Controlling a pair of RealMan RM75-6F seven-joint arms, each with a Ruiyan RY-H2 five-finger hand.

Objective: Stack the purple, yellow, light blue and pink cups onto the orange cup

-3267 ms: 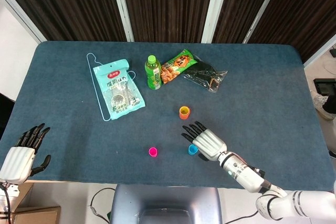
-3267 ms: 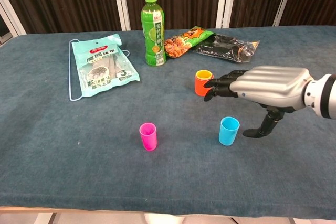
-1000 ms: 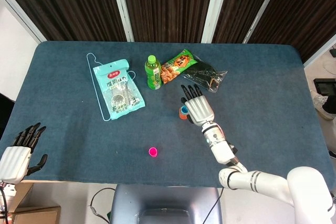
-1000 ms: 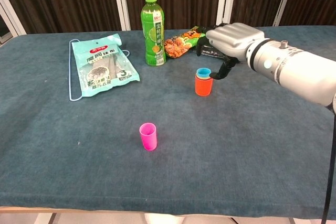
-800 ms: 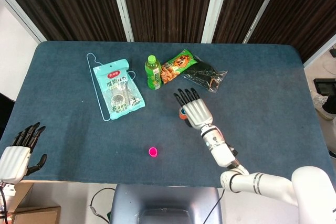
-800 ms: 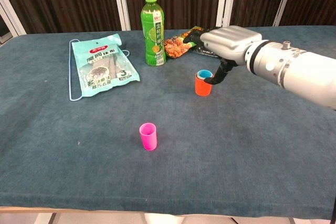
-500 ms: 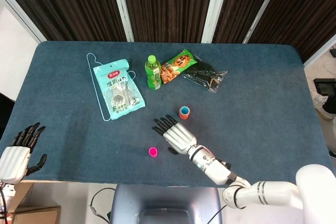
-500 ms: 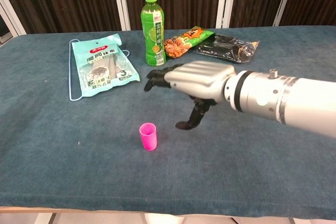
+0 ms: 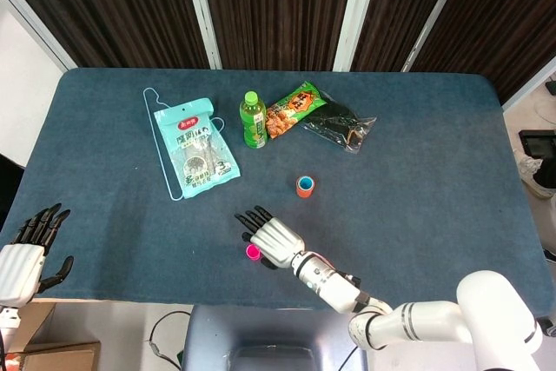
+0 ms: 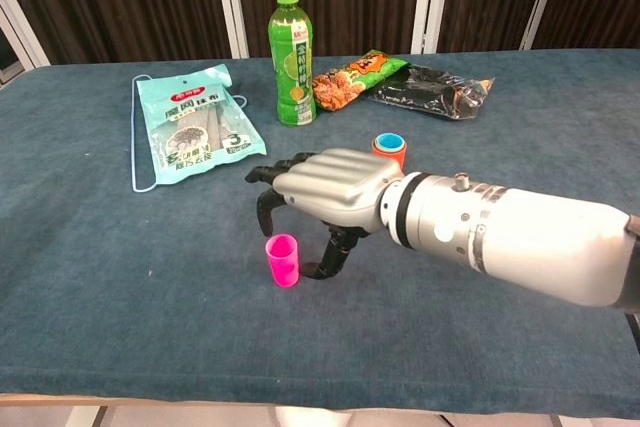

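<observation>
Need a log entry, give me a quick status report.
Right hand open, over pink cup, not gripping. Left hand open, off table. Light blue cup nested in orange cup. Path between unobstructed.

Matt, napped blue cloth over the worktop (image 10: 120, 277), smooth glossy plastic pink cup (image 10: 282, 260), satin silver metal-look right hand (image 10: 325, 187) with black fingers, shiny green plastic bottle (image 10: 291, 59), crinkly glossy foil snack bags (image 10: 352, 80)

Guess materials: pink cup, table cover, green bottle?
Pink cup: looks like smooth moulded plastic, uniform bright colour, thin rim. Table cover: dark blue-green cloth or felt-like fabric, matte, faintly mottled nap. Green bottle: likely clear plastic, glossy with a printed label and green screw cap; could be tinted, cannot tell.
</observation>
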